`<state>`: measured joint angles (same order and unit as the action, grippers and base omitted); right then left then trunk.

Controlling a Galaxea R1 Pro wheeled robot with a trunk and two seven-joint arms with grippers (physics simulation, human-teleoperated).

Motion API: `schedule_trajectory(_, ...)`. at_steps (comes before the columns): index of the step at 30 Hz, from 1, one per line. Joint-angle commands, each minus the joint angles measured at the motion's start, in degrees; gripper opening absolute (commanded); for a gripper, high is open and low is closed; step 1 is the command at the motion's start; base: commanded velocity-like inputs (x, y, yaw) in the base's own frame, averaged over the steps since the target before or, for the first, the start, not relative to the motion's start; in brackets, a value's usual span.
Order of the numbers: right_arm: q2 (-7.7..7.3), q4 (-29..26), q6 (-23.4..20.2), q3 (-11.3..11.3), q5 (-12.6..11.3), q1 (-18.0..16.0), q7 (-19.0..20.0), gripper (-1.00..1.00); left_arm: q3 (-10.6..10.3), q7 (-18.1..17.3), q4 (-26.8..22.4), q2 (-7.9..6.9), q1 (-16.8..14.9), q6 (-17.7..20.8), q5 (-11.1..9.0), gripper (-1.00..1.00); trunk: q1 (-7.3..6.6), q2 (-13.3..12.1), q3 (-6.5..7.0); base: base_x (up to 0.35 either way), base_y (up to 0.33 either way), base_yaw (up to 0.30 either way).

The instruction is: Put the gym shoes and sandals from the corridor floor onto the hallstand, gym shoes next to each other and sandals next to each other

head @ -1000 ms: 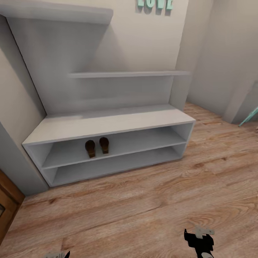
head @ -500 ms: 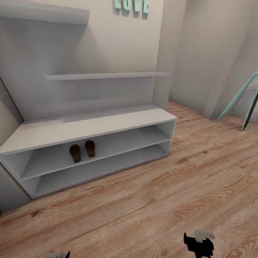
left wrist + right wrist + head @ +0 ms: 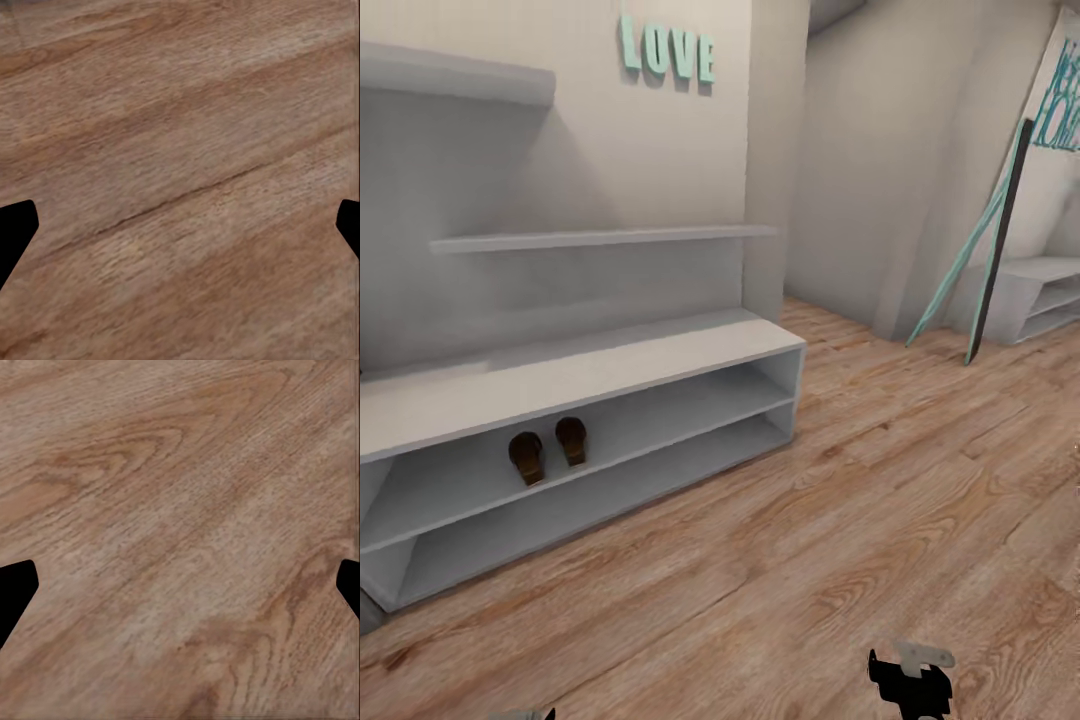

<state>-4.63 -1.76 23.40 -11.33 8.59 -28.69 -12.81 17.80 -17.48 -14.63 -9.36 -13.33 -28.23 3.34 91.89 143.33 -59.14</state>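
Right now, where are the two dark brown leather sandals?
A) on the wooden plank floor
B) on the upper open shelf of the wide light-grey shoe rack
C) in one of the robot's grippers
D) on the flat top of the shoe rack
B: the two dark brown leather sandals sit side by side on the upper open shelf of the wide light-grey shoe rack, under its flat top.
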Motion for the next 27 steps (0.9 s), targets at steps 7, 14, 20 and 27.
schedule_trajectory(7, 0.25, 0.1, 0.2, -0.4, 0.6, -0.1, -0.2, 1.00, 0.5, -0.4, 0.1, 0.03, 0.0, -0.2, 0.4, 1.00, -0.19, -0.1, 1.37, 0.000, 0.000, -0.267)
schedule_trajectory(14, 0.30, 0.1, 0.2, -0.4, 0.6, -0.1, -0.2, 1.00, 0.5, -0.4, 0.1, 0.04, 0.0, -0.1, 0.4, 1.00, -1.54, -2.5, 2.49, 0.000, 0.000, -0.267)
schedule_trajectory(20, 0.32, 0.1, 0.2, -0.4, 0.6, -0.1, -0.2, 1.00, 0.5, -0.4, 0.1, 0.04, 0.0, -0.1, 0.4, 1.00, -2.85, -4.9, 3.37, 0.000, 0.000, -0.267)
schedule_trajectory(27, 0.32, 0.1, 0.2, -0.4, 0.6, -0.1, -0.2, 1.00, 0.5, -0.4, 0.1, 0.13, 0.0, -0.1, 0.4, 1.00, -4.39, -7.7, 4.32, 0.000, 0.000, -0.267)
